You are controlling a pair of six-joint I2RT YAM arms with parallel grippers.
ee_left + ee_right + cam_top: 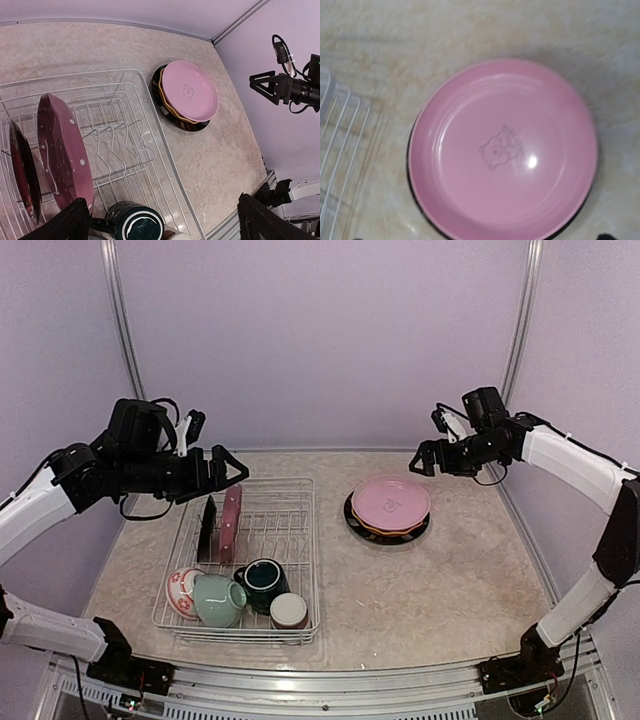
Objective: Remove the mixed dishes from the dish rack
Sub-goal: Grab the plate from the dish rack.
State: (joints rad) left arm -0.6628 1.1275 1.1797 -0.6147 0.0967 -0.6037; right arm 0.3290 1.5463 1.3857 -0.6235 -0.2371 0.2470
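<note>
Pretty clearly a robot lab booth, not a real kitchen. Plain lilac walls, bare metal corner posts, and a marble-look tabletop with the left arm and right arm mounted at an aluminium rail.

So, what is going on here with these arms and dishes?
Two robot arms are unloading a white wire dish rack. A pink ceramic plate tops a stack already on the table. A pink dotted plate, a dark dish, a bowl and three cups wait in the rack. The left gripper and the right gripper hover open, holding nothing.
</note>
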